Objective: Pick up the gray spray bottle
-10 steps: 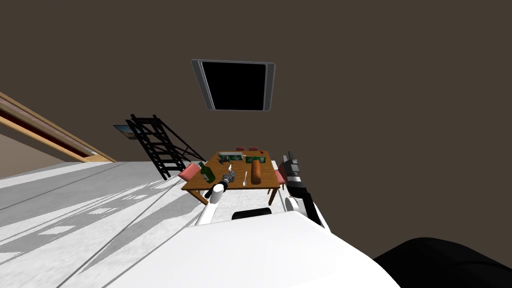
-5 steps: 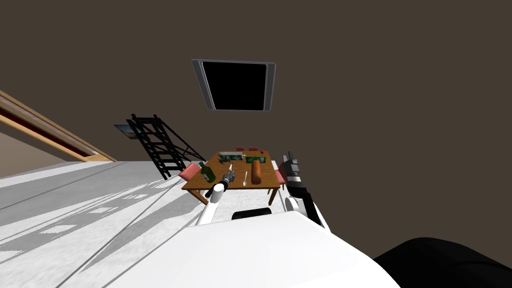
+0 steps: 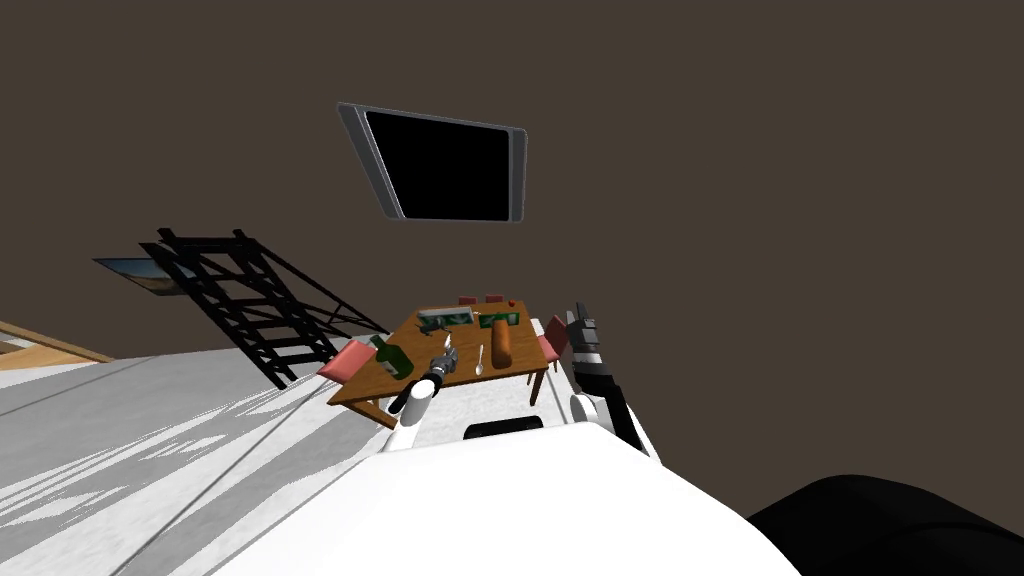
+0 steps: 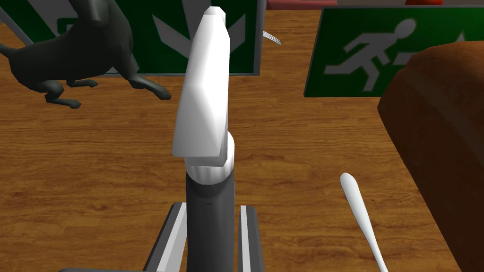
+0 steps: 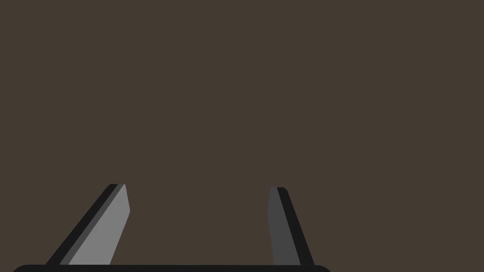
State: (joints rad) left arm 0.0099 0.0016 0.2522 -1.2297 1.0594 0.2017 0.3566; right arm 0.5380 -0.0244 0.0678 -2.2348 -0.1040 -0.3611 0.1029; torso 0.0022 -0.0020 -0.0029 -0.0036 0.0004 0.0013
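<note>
The spray bottle (image 4: 208, 118) has a dark grey body and a white head. It sits between the fingers (image 4: 172, 231) of my left gripper (image 4: 210, 208), which is shut on its body. In the head view the left gripper (image 3: 443, 359) holds the bottle (image 3: 447, 345) over the middle of the wooden table (image 3: 372, 382). My right gripper (image 3: 578, 322) is raised beside the table's right end. It stands open (image 5: 198, 198) with nothing between its fingers.
On the table are a green bottle (image 3: 392, 358), a brown loaf (image 3: 501, 343), a white spoon (image 4: 361, 217), two green exit signs (image 4: 397, 47) and a dark horse figurine (image 4: 71, 52). Pink chairs (image 3: 347, 360) flank the table. A black ladder shelf (image 3: 250, 300) stands to the left.
The whole head view has shifted, so I have turned: table, shelf and dark window now lie further left. The left gripper stays shut on the bottle; the right arm is unchanged.
</note>
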